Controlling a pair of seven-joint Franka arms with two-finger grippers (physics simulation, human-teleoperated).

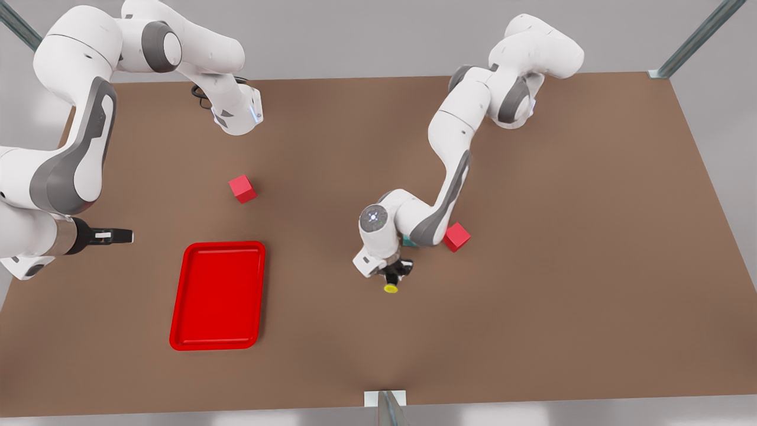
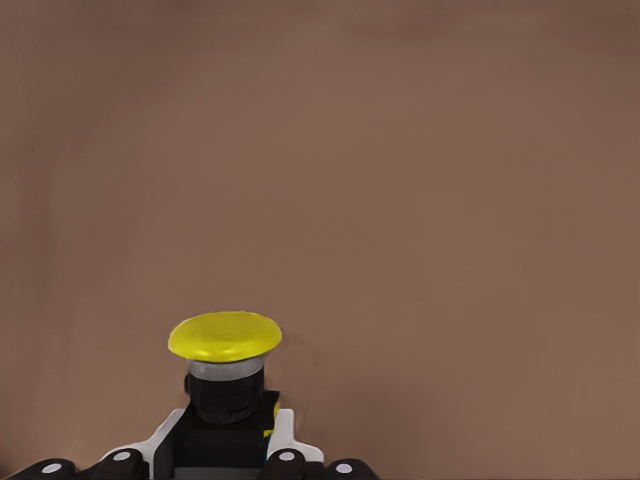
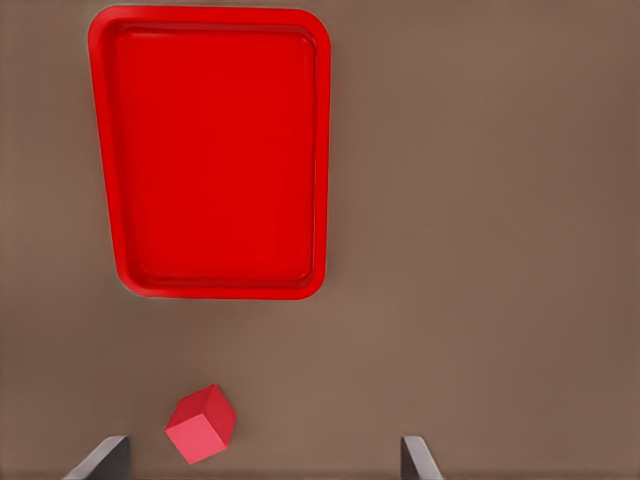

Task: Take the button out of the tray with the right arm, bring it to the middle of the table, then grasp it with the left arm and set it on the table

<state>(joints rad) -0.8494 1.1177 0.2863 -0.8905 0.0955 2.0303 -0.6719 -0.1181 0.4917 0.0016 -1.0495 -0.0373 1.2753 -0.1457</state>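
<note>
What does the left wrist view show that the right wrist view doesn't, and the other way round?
Left wrist view: the button, with its yellow cap pointing away from the camera and its dark body clamped in the left hand.

Right wrist view: the tray with nothing in it, a red cube beside it on the table, and the right hand open with its fingers wide apart.

Shared: the plain brown table as background.

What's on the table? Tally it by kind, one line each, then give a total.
Red cubes: 2
Red tray: 1
Yellow-capped button: 1
Teal thing, mostly hidden behind an arm: 1
Total: 5
</note>
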